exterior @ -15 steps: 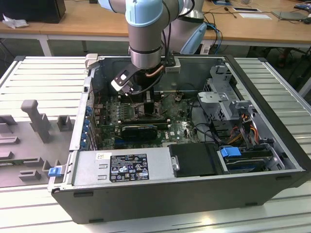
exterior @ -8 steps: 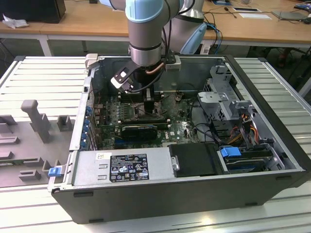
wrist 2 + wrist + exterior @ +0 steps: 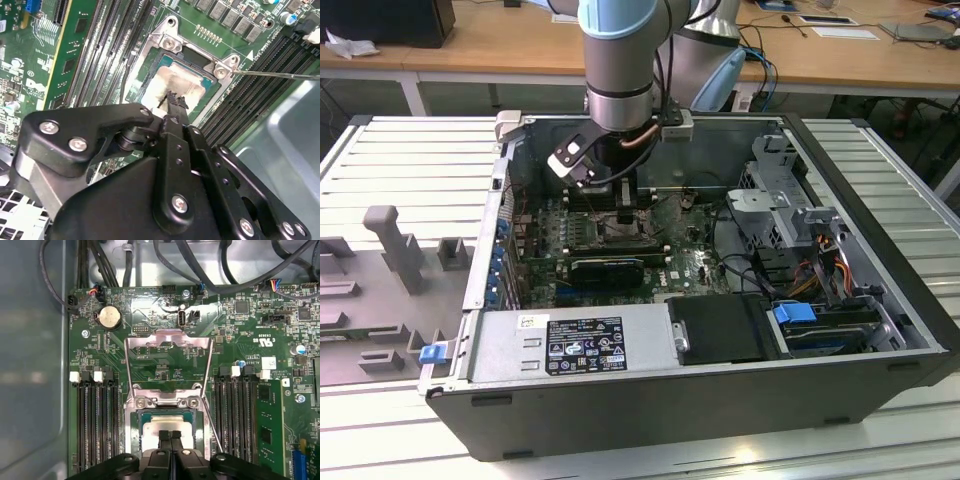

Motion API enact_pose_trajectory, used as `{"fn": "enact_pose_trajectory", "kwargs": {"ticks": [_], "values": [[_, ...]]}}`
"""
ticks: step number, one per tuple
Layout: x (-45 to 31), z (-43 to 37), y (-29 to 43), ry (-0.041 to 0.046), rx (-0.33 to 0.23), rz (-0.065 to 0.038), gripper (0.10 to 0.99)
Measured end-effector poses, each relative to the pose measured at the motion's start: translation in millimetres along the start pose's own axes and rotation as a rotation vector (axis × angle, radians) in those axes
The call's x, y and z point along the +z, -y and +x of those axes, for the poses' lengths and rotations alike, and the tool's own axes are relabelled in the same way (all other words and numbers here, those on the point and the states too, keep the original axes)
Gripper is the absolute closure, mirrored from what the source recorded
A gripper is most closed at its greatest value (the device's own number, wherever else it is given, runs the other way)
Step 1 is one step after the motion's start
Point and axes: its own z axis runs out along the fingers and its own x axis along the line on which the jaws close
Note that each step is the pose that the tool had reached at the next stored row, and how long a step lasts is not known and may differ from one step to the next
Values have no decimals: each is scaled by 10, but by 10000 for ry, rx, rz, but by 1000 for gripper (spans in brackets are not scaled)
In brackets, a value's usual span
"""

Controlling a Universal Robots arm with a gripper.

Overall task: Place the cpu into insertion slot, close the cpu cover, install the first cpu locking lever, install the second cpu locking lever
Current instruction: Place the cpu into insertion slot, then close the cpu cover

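In the far middle of the case (image 3: 720,400), the cover (image 3: 150,342) lies swung open beyond the slot (image 3: 165,401), with the cpu (image 3: 167,422) flat in that slot. The gripper (image 3: 170,436), fingers pressed together on nothing, hangs just over the chip; a sideways drag could skew it, so the cover would jam on closing.

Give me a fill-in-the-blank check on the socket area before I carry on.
1. The insertion slot holds the ____.
2. The cpu cover is ____ (open/shut), folded back off the socket with green board showing through its window.
3. The gripper is over the socket with its fingers ____ (open/shut).
4. Long black memory slots run along ____ sides of the socket.

Missing words: cpu; open; shut; both.
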Motion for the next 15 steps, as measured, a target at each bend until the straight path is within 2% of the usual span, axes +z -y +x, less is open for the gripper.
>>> {"fn": "enact_pose_trajectory", "kwargs": {"ticks": [1,2,7,10,11,12,13,14,15], "values": [[-6,0,-1,0,0,0,929],[-16,0,-1,1,0,0,980],[-98,2,-8,24,-3,0,980],[-115,3,-10,28,-3,-2,980],[-114,3,-37,31,-1,4,980],[-108,4,-106,31,-4,9,980],[-129,6,-108,31,-2,9,980],[-186,7,-112,31,-1,8,980],[-275,9,-119,31,-1,9,980]]}}
